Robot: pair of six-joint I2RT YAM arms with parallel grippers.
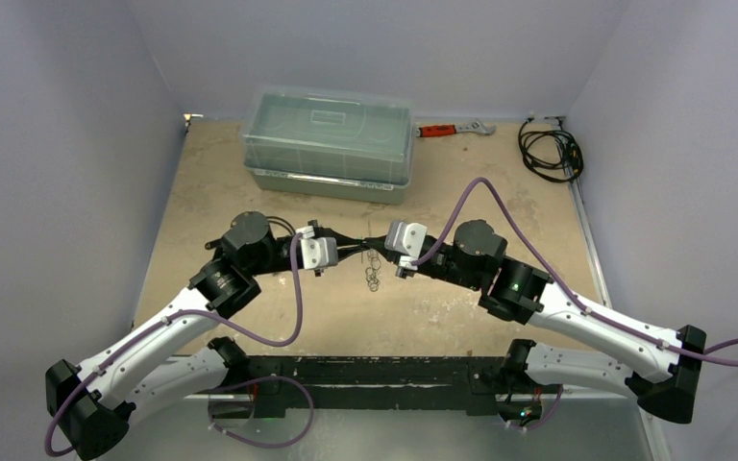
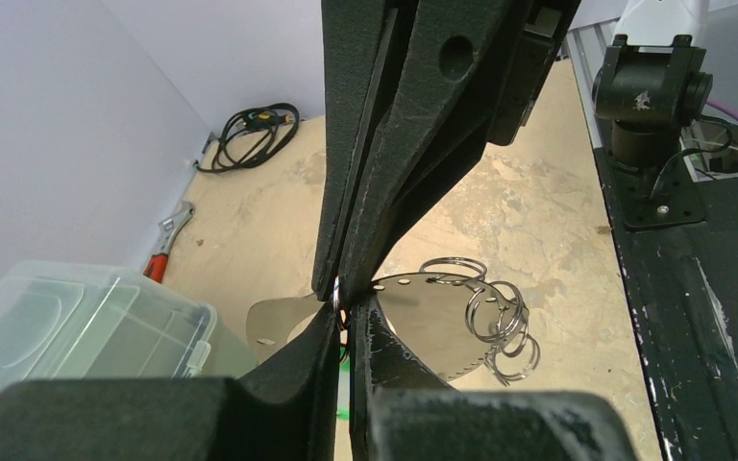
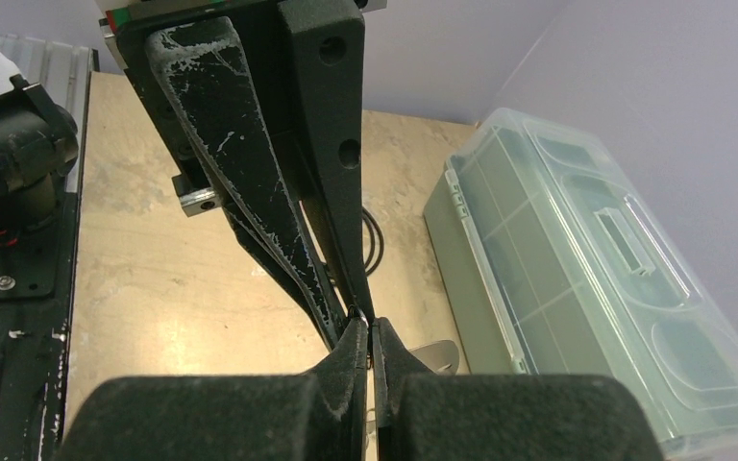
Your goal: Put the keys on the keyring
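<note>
left gripper [image 2: 346, 322]: pinched shut on keyring [image 2: 492, 317] loop | right gripper [image 2: 341, 279]: closed, tips meeting it, likely steadying | tag [image 2: 423, 327] dangles, centre frame

Left gripper [image 1: 369, 253] and right gripper [image 1: 385, 257] closed, tip to tip.

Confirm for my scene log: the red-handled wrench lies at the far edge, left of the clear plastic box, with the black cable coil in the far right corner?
One slip: the top external view shows the red-handled wrench right of the clear plastic box, not left. The far edge and the black cable coil in that corner are correct.
</note>
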